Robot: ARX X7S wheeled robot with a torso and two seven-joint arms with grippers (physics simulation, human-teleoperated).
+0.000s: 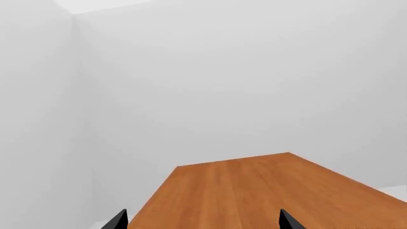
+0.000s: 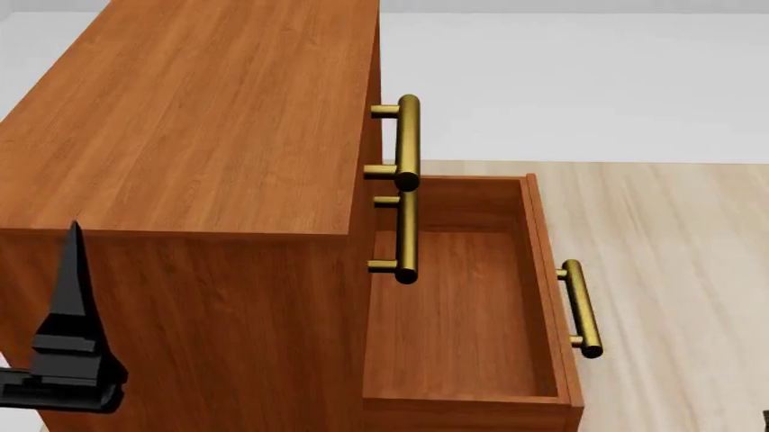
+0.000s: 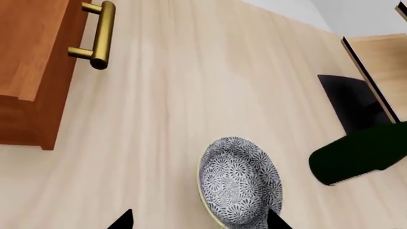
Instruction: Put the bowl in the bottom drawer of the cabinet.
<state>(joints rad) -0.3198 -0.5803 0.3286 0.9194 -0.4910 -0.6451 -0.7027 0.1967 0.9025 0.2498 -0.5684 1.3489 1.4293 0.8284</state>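
Pale wood floor (image 3: pixel 165 95) w/ white walls behind; no writing readable anywhere. Cabinet (image 2: pixel 193 135) stands w/ bottom drawer (image 2: pixel 463 306) pulled out, nothing inside it. Bowl (image 3: pixel 239 183) sits on floor, apart from drawer, beside dark green bottle (image 3: pixel 356 157), tilted on its side as far as I can tell. Right gripper (image 3: pixel 197 220) spread wide short of bowl, not pinching. Left gripper (image 1: pixel 202 222) spread over cabinet top, holding nothing

The small round blue-grey speckled ceramic bowl (image 3: pixel 239 188) is cut by the picture's edge; only both black grippers' fingertips (image 3: pixel 273 220) show.
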